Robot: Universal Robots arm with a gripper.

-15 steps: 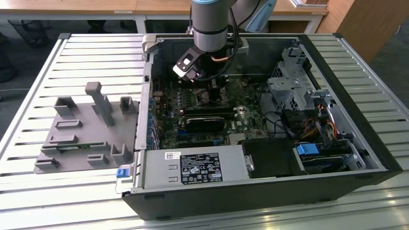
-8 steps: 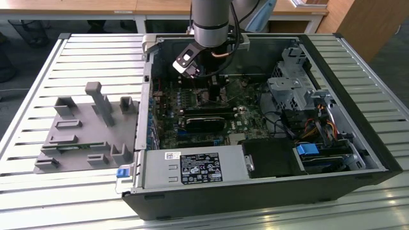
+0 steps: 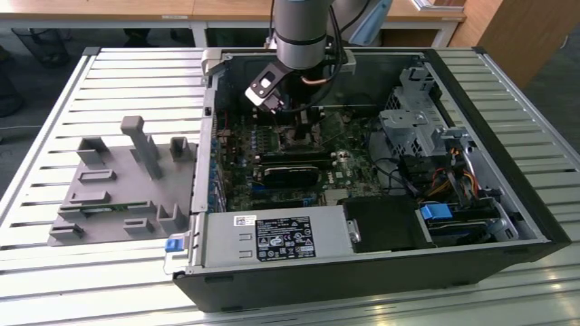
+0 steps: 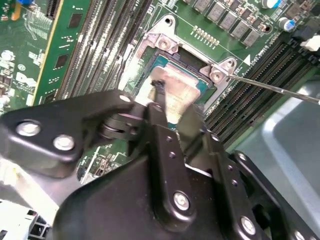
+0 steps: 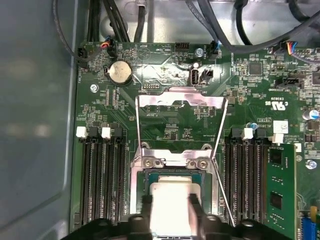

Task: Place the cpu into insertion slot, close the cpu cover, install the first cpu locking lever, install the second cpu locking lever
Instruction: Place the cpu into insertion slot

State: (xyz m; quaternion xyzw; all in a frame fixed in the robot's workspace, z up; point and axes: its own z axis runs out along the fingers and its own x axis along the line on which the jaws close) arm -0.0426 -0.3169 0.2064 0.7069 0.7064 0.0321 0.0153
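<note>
the open computer case [image 3: 363, 282] lies on its side so the arm [image 3: 303, 30] can reach straight down to the motherboard [image 5: 165, 132]. on that board the cpu cover [image 5: 181, 101] is swung back on its hinge, away from the socket, which leaves the insertion slot [image 4: 162, 44] open from above. a thin locking lever [image 4: 272, 88] angles out beside the slot, unhooked, since the cover cannot be clamped yet. the cpu [image 5: 170, 187] sits square inside the slot's silver rim, pale face up. it looks level with the rim, though whether it is fully seated or a hair above the contacts is hard to say from these angles. the gripper [image 5: 170, 199] is not holding the cpu; its fingers [image 4: 158, 87] are apart and closing just over it. the slot itself keeps the chip flat and square.
</note>
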